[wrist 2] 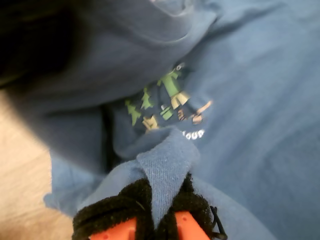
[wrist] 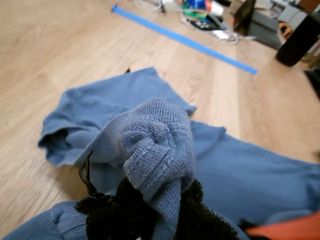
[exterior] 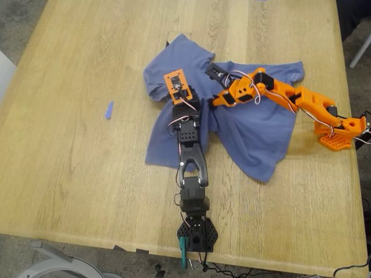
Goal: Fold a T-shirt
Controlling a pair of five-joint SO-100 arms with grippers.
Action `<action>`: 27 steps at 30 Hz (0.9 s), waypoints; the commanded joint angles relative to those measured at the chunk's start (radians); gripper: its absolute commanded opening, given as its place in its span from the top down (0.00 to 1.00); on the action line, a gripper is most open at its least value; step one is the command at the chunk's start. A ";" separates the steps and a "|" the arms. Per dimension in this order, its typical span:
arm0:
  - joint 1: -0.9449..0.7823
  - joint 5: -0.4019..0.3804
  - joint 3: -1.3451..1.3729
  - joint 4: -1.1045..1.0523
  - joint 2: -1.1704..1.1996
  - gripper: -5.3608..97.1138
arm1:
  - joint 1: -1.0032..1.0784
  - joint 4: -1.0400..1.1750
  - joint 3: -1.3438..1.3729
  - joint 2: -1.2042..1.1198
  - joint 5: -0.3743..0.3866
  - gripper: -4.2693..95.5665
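Here we are over the pale wooden plank surface (exterior: 81, 174), and the slate-blue short-sleeved cotton T-shirt (exterior: 255, 127) lies rumpled near its middle. In the exterior view the shirt spreads from centre toward the right, with one lobe pushed up toward the top.

My first tool (exterior: 175, 87), at the end of the black arm that reaches up from the exterior view's bottom edge, is clamped on the shirt. The first wrist view shows its fuzzy black pads (wrist: 200, 220) pinching a bunched knot of ribbed blue fabric. More of the cloth lies flat on the wood beyond.

My second tool (exterior: 214, 72), on the orange arm coming in from the exterior view's right, has a grip as well. In the second wrist view a fold of blue cloth stands up between its black-padded orange fingers (wrist 2: 185, 225). Just past that fold is the green-and-yellow cartoon print with white lettering (wrist 2: 165, 105), partly tucked under a crease.

The two tools sit close together over the shirt's upper part.

A small blue tape strip (exterior: 109, 110) lies on bare wood, well apart from the shirt, toward the exterior view's left. A long blue tape line (wrist: 185, 39) crosses the wood farther off in the first wrist view.
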 commanded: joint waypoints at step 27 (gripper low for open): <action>0.508 0.048 0.058 -0.095 0.259 0.95 | 0.387 -0.236 0.025 0.072 -0.015 0.96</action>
